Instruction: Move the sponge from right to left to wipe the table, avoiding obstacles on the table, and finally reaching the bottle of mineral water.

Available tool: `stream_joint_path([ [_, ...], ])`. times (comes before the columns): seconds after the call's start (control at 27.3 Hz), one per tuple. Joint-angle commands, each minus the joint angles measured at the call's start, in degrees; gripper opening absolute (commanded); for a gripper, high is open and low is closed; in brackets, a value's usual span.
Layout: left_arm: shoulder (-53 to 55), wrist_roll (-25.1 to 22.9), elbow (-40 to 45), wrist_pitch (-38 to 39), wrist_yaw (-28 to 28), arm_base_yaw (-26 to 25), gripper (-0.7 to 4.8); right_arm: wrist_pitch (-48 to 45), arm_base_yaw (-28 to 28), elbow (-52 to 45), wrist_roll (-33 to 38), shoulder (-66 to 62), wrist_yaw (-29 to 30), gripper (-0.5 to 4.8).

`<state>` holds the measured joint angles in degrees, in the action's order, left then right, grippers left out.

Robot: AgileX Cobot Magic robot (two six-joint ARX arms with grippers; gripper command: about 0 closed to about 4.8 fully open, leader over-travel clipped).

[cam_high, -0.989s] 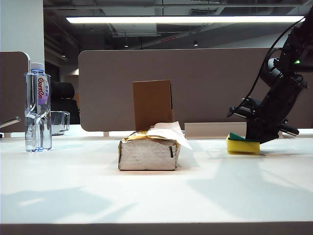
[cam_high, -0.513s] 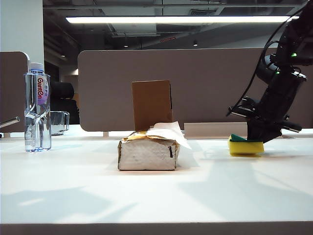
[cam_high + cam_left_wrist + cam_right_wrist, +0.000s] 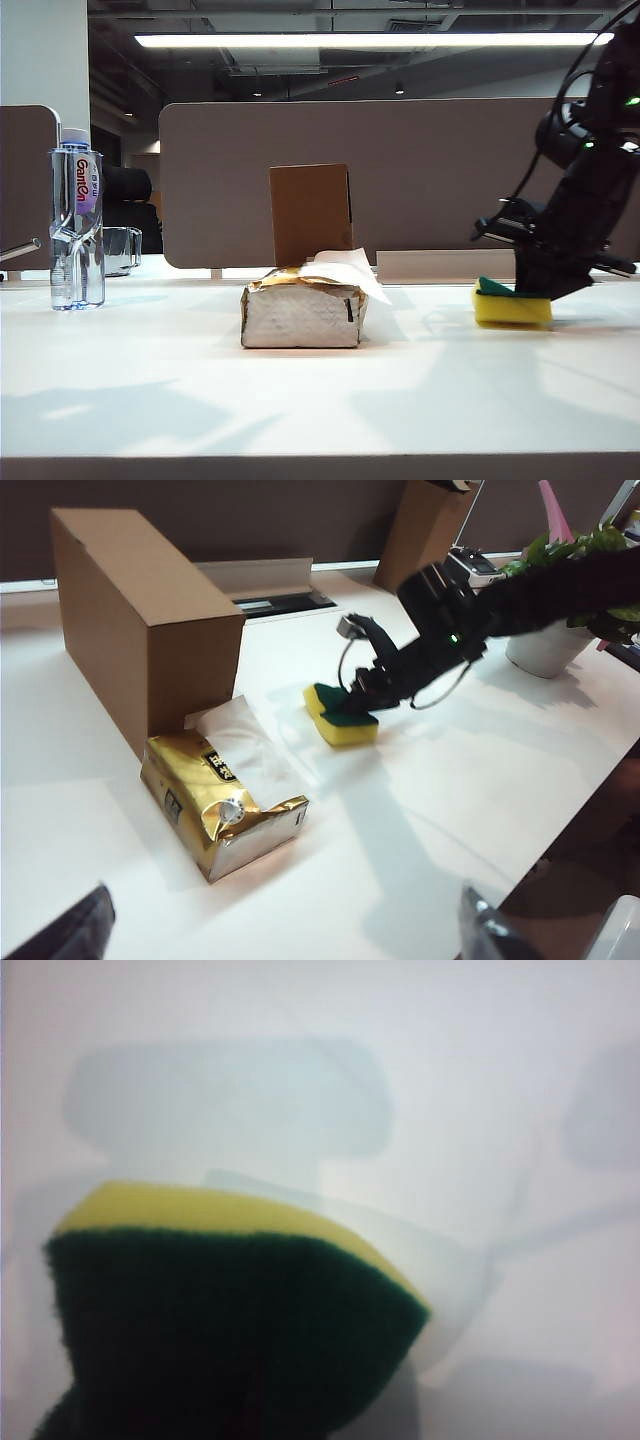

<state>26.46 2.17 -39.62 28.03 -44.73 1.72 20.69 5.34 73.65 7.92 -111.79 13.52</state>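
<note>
The table [image 3: 300, 390] is a wide white top, backed by a grey-brown divider [image 3: 400, 180]. The right arm [image 3: 590, 170], black, comes down from the upper right of the exterior view to the table's right side. The box [image 3: 311, 212], brown cardboard, stands upright at mid-table, just behind the tissue pack [image 3: 300, 312], a crumpled silvery pack with a gold top and white tissue sticking out. In the left wrist view the pack [image 3: 225, 805] lies against the box's [image 3: 140, 620] near end. The bottle [image 3: 77, 220], clear with a white cap and red lettering, stands upright at the far left, well apart from everything else on the table; a short glass container [image 3: 122, 250] sits just behind it. A potted plant [image 3: 565, 590] stands beyond the right arm in the left wrist view.

The sponge [image 3: 512, 306] rests on the table at the right, yellow foam down and green layer up, well apart from the pack. The right gripper [image 3: 545, 285] sits directly on top of it, jaws closed onto its green upper layer; the left wrist view shows the same contact at the sponge [image 3: 342, 715]. In the right wrist view the sponge [image 3: 230, 1310] fills the foreground, green face toward the camera.

The left gripper [image 3: 285, 930] hangs above the near table edge with jaws spread wide and nothing between them; only its two dark fingertips [image 3: 70, 935] show.
</note>
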Motion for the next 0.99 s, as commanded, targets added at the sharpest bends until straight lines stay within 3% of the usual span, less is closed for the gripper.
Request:
stream_joint_path([
  [0.04,-0.07,-0.24,-0.35,-0.94,-0.37,0.04,4.44,0.81,0.09,-8.96,1.33,4.46,-1.44,-0.06],
  [0.66,-0.83,-0.24,-0.37,-0.94,-0.52,0.35,4.44,-7.56,0.15,-32.98,7.45,24.06,-3.56,-0.06],
  [0.99,-2.21,-0.24,-0.37,-0.85,-0.52,0.35,4.44,-4.68,1.36,-44.5,9.33,37.88,-3.37,-0.06],
])
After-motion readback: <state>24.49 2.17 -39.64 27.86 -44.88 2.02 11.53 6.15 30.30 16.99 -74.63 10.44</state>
